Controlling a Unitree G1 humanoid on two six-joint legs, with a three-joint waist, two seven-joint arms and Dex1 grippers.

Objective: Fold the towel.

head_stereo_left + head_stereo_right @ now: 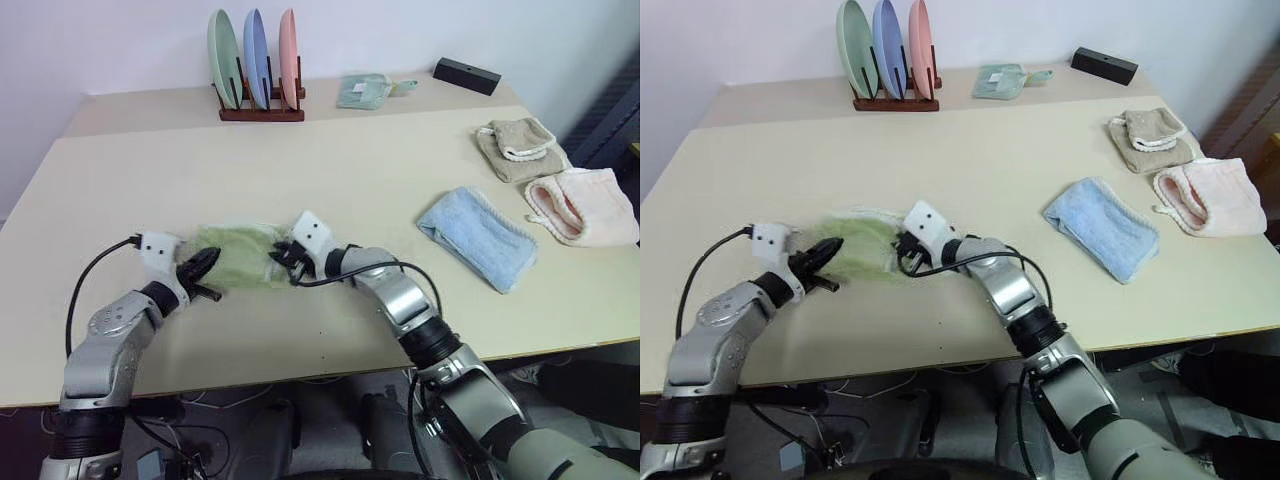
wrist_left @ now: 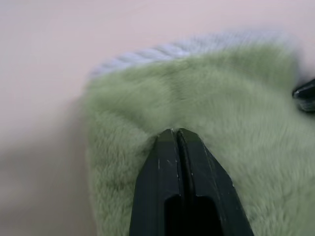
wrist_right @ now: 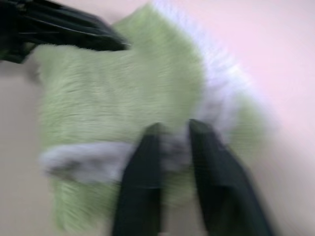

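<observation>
The towel lies near the front of the bench, between the two grippers. It is light green with a white edge. It looks small and bunched now, so I think at least one fold is done. It still looks puffy and a bit messy. It may need one more fold or some patting flat.

The left gripper is at the left end of the towel. Its jaws are pressed together, with the tips against the green cloth. I cannot tell if any cloth is pinched between them.

The right gripper is at the right end of the towel. Its jaws stand a little apart, over the white edge. They look like they are letting go, not squeezing.

Now let us count. There is one green towel. There is one blue towel to the right, well apart from the green one. There is one beige towel and one pink towel near the right edge. There is one small pale green dustpan at the back. There is one black box at the back too. There is one rack, and it holds three plates: one green, one blue, one pink.
</observation>
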